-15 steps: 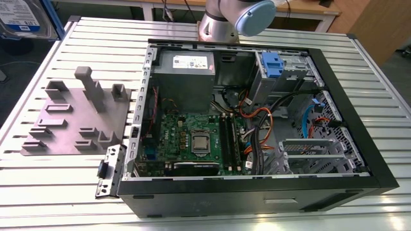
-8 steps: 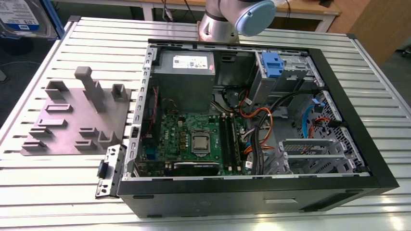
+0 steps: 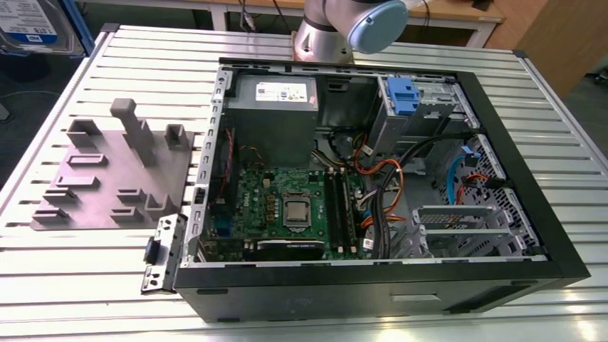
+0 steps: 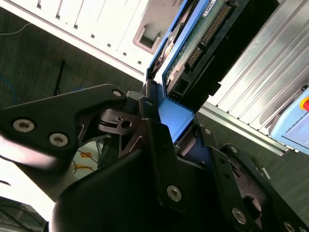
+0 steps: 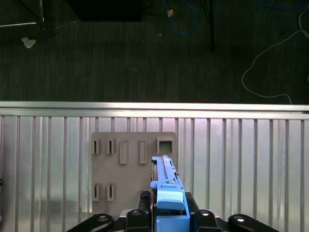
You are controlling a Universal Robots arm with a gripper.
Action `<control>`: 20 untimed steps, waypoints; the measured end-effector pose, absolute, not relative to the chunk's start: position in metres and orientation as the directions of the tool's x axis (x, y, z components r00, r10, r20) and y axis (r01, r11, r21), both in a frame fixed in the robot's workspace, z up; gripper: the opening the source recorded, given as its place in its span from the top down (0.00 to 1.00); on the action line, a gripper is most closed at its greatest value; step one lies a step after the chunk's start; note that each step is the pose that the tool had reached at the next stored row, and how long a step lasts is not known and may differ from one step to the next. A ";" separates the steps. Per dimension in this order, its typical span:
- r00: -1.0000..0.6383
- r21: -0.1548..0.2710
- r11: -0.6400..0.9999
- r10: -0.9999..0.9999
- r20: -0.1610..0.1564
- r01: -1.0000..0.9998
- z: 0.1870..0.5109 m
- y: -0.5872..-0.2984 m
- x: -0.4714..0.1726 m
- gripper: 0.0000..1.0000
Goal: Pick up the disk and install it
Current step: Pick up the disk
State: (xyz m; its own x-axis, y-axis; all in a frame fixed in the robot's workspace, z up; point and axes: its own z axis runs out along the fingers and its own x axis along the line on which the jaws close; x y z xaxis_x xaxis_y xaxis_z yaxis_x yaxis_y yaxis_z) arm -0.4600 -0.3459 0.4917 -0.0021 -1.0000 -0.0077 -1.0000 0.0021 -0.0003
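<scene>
Slatted metal table (image 3: 85,285) carried everything. Open computer case (image 3: 565,242) lay on its side across the exterior view's middle and right, with its motherboard (image 3: 285,206) and cable bundles (image 3: 380,171) exposed. Robot arm (image 3: 347,28) rose at the table's far edge, behind the case. On the exterior view's left, just beside the case, sat a grey moulded plate (image 3: 95,182) with upright pegs.

In the second wrist view the gripper (image 4: 177,126) was clamped narrow on the disk (image 4: 193,46), fingers (image 4: 157,145) pressing the blue rail at one end. A green circuit board and connector row showed on one face. In the first wrist view the disk (image 5: 166,176) hung edge-on over the grey plate (image 5: 125,169), probably well above it, though height was hard to judge.
</scene>
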 end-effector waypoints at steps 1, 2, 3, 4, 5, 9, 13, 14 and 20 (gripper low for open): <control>-0.002 0.000 0.002 -1.000 -0.008 -1.000 0.492 -0.346 -0.460 0.64; -0.002 0.000 0.002 -1.000 -0.008 -1.000 0.492 -0.346 -0.460 0.64; -0.002 0.000 0.002 -1.000 -0.008 -1.000 0.492 -0.346 -0.460 0.64; -0.002 0.000 0.002 -1.000 -0.008 -1.000 0.492 -0.346 -0.460 0.64; -0.002 0.000 0.002 -1.000 -0.008 -1.000 0.492 -0.346 -0.460 0.64; -0.002 0.000 0.002 -1.000 -0.008 -1.000 0.493 -0.346 -0.460 0.64; -0.002 0.000 0.002 -1.000 -0.008 -1.000 0.496 -0.346 -0.460 0.64; -0.002 0.000 0.002 -1.000 -0.008 -1.000 0.497 -0.346 -0.460 0.64; -0.002 0.000 0.002 -1.000 -0.008 -1.000 0.502 -0.346 -0.460 0.64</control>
